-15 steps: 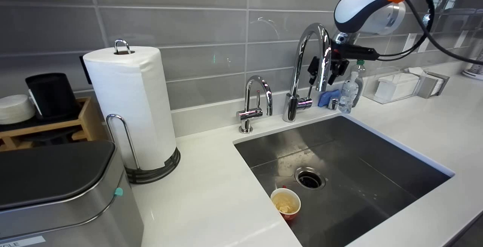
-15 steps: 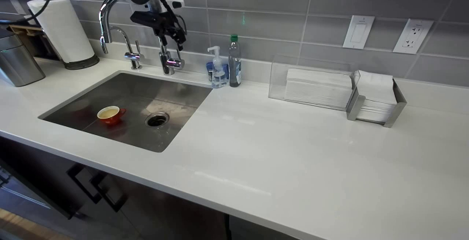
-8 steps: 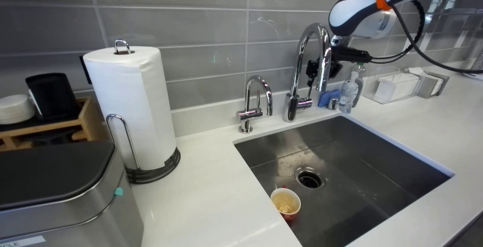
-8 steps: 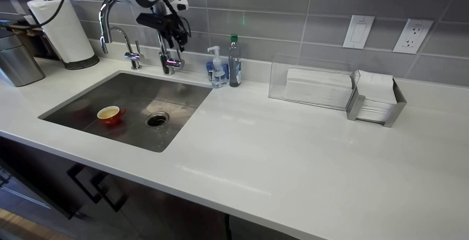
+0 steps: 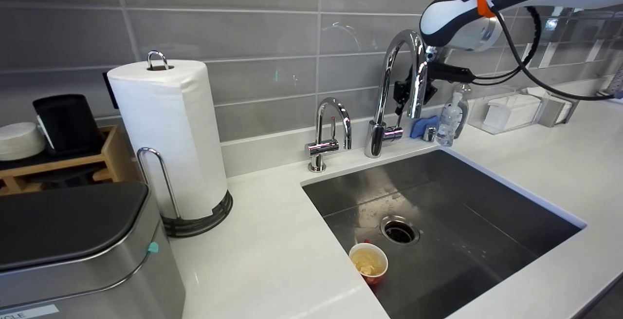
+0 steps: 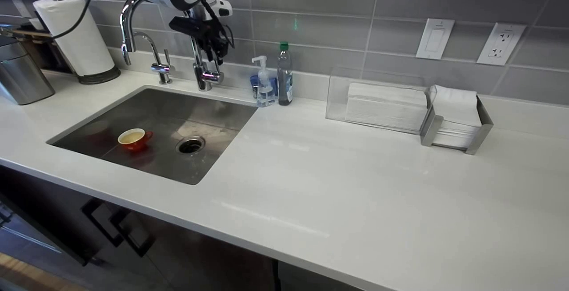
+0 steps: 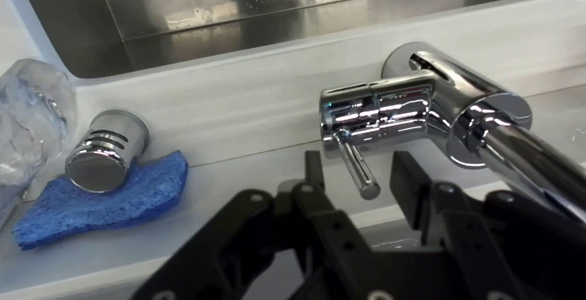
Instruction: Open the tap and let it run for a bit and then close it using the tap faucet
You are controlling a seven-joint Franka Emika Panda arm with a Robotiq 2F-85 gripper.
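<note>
The tap (image 5: 383,85) is a tall chrome gooseneck at the sink's back edge, seen in both exterior views; no water stream shows below its spout. In the wrist view its side body (image 7: 393,105) carries a thin lever (image 7: 364,181) that sticks up between the fingers of my gripper (image 7: 358,168). Gaps show on both sides of the lever, so the black pads (image 7: 407,190) do not touch it. The jaws stand partly apart. In an exterior view my gripper (image 6: 215,57) hangs right above the lever base, partly hiding the tap's neck.
A smaller chrome tap (image 5: 322,146) stands beside the tall one. Near the lever lie a blue sponge (image 7: 151,194), a chrome cap (image 7: 107,149) and a soap pump (image 6: 265,89). A red mug (image 6: 133,142) sits in the steel sink (image 6: 231,120).
My gripper's fingers have drawn closer together around the lever. The arm has shifted slightly, to the left in an exterior view and to the right in an exterior view facing otherwise.
</note>
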